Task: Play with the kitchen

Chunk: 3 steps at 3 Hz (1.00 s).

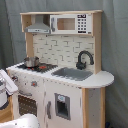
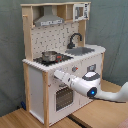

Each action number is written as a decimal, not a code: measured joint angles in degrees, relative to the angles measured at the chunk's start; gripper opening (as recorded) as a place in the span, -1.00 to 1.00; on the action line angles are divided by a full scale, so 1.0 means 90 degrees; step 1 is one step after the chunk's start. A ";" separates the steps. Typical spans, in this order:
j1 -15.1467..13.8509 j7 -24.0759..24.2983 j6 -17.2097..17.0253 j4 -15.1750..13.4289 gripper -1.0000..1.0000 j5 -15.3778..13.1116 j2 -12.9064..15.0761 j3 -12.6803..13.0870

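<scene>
The kitchen (image 1: 60, 95) (image 2: 37, 80) is a tall white and light-wood toy unit. It has a black stovetop (image 1: 42, 67) (image 2: 57, 59) with a small metal pot (image 1: 31, 61) (image 2: 49, 56) on it. Beside that are a grey sink (image 1: 72, 74) (image 2: 80, 50) and a black faucet (image 1: 84, 59) (image 2: 75, 39). A hood (image 1: 37, 26) (image 2: 49, 20) and a microwave (image 1: 70, 23) (image 2: 80, 11) sit on top. My gripper (image 2: 56, 75) is at the front panel just above the oven door (image 2: 62, 97), by the knobs. In the first exterior view only part of the arm (image 1: 6, 86) shows, at the left edge.
A grey curtain (image 1: 115, 45) (image 2: 112, 30) hangs behind the kitchen. In the second exterior view the white arm (image 2: 92, 90) reaches in from the right over a wooden tabletop (image 2: 30, 120). A white rounded part (image 1: 22, 121) fills the bottom left of the first exterior view.
</scene>
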 joint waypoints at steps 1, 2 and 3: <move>-0.0004 -0.0632 0.0050 0.0001 -1.00 -0.0260 0.0000 -0.0020; -0.0011 -0.1370 0.0115 0.0002 -1.00 -0.0526 0.0000 -0.0043; -0.0019 -0.2097 0.0156 0.0016 -1.00 -0.0764 0.0000 -0.0060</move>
